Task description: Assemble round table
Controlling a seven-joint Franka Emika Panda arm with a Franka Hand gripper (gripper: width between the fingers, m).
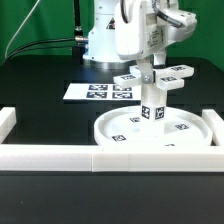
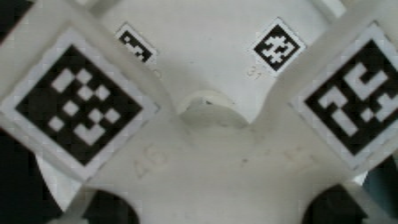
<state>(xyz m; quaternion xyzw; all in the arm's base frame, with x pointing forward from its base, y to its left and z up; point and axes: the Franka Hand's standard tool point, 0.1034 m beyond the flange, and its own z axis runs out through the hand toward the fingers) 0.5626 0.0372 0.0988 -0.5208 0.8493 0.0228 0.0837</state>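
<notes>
The large round rimmed disc (image 1: 185, 132) lies on the black table. The short thick cylinder (image 1: 152, 108) stands upright at its middle. The cross-shaped four-armed piece (image 1: 150, 79) sits on top of the cylinder, its tagged arms spread level. My gripper (image 1: 149, 60) reaches straight down onto the cross's middle and is shut on it. In the wrist view the cross-shaped piece (image 2: 205, 110) fills the picture with its tags. My dark fingertips (image 2: 103, 207) flank its white body, with my gripper (image 2: 222, 205) centred on it. The cylinder is hidden under the cross there.
The marker board (image 1: 95, 92) lies flat behind the disc, toward the exterior view's left. Long white border blocks run along the front (image 1: 60, 156), the left (image 1: 7, 122) and the right (image 1: 214, 116). The robot's base (image 1: 105, 40) stands at the back.
</notes>
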